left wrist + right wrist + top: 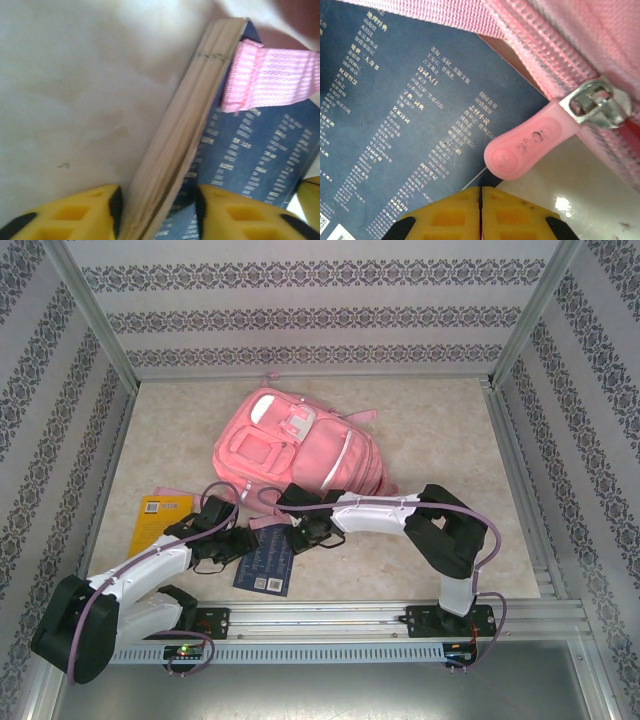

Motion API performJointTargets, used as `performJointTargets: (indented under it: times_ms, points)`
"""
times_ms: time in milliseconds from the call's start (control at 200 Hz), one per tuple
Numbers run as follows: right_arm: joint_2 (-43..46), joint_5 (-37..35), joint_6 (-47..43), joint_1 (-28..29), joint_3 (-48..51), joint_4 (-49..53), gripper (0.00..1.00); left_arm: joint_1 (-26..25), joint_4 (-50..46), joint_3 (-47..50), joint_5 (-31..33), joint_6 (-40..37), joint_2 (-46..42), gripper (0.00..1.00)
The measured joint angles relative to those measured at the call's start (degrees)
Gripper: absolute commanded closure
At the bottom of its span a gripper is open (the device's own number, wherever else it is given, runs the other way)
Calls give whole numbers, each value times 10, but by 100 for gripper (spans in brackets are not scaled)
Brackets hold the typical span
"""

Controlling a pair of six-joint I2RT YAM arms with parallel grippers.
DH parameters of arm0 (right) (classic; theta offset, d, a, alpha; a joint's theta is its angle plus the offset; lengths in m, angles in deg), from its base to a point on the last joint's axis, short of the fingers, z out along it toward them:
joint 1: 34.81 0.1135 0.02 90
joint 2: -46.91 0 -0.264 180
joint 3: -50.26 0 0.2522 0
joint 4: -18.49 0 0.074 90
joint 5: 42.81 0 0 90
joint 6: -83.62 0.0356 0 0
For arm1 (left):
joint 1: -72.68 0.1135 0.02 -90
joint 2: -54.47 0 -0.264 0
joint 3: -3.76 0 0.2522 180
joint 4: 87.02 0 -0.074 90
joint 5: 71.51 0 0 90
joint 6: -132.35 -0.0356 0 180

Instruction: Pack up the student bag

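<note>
Two books on the table (450, 440): one blue book (265, 562), one yellow book (163, 515) by the left wall. One student bag (300, 445) sits mid-table, with lots of bare room to its right. The left gripper (157, 220) has its jaws spread astride the blue book's page edge, and it isn't squeezing yet. The right gripper (481, 210) has its jaws pressed together, just short of the pink zipper pull (520, 150). One strap (270, 80) overlaps the book's cover.

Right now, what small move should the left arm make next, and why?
Probably close on the dark blue paperback book: the left yellow fingers are still open astride its page edge, and the pink woven strap lies across its cover.
</note>
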Motion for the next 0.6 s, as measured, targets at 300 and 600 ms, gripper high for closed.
performJointTargets:
  times_ms: [300,600]
  points:
    - [113,60,66,-50,136,-93,70,-28,87,15,-47,29,28,82]
    - [183,118,126,-78,235,-165,59,-67,174,17,-94,62,81,83]
